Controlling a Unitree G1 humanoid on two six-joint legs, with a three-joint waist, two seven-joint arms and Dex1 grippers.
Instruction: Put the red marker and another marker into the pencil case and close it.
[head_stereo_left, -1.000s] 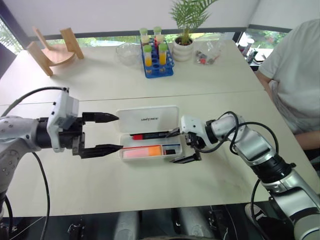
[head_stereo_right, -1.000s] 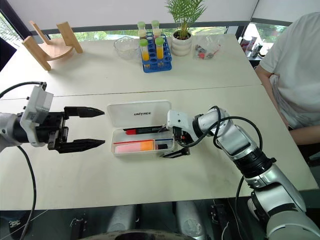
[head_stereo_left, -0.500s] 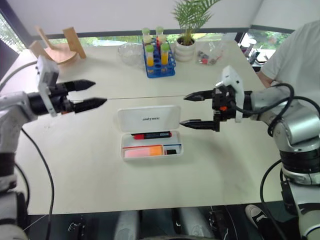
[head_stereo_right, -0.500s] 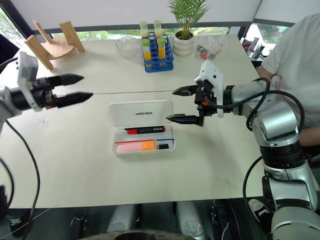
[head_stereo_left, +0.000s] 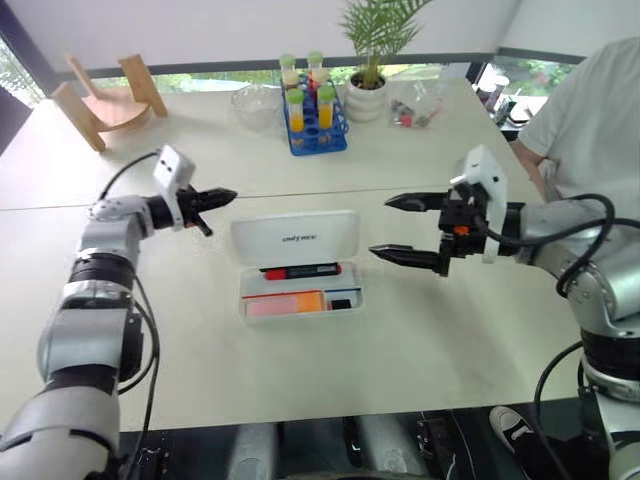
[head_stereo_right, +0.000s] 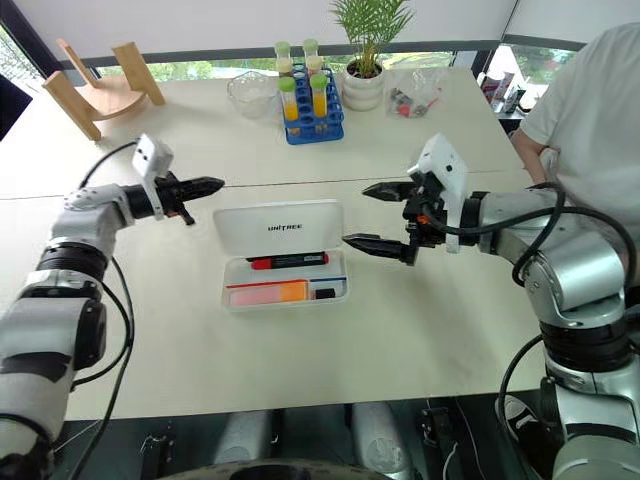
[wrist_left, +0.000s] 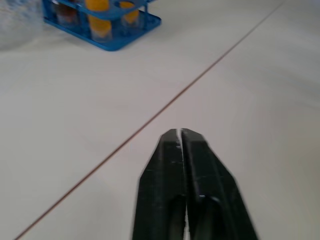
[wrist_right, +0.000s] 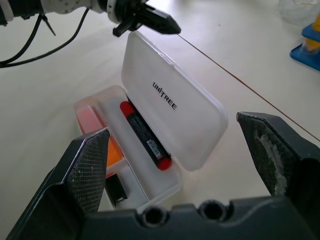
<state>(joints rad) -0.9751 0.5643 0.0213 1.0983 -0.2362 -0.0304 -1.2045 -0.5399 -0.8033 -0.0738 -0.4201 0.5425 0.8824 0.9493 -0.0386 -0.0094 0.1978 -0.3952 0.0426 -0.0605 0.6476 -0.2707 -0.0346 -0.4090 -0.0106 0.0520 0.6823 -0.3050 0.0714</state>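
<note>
The flat white rectangular plastic pencil case (head_stereo_left: 300, 270) lies open near the middle of the pale table (head_stereo_left: 430, 340), its hinged lid (head_stereo_left: 295, 236) tipped back on the far side w/ small dark lettering on the inner face. In the tray, the slim red marker (head_stereo_left: 300, 270) (red cap ends, dark barrel) lies lengthwise in the far compartment, right beside the lid hinge. The short, thick pink-orange marker (head_stereo_left: 287, 303) lies in the near compartment, parallel to it, w/ a thin red and blue stripe on the divider between them. A small dark item (head_stereo_left: 342, 303) sits at the right end of the near compartment; can't tell what it is.

Left gripper (head_stereo_left: 222, 196) hangs over the table just beyond the lid's far-left corner, pointing toward the lid, black fingers pressed together w/ nothing between them (left wrist view shows just a hairline seam). Can't tell if the tip touches the lid.

Right gripper (head_stereo_left: 398, 228) hovers to the right of the case, apart from it, pointing left, jaws spread wide & empty.

Far side of the table: a blue rack of yellow-filled tubes (head_stereo_left: 314, 118), a clear glass bowl (head_stereo_left: 256, 106), a potted green plant (head_stereo_left: 368, 92), a wooden stand (head_stereo_left: 105, 100). A person in a light grey shirt (head_stereo_left: 590, 140) sits at the right edge.
</note>
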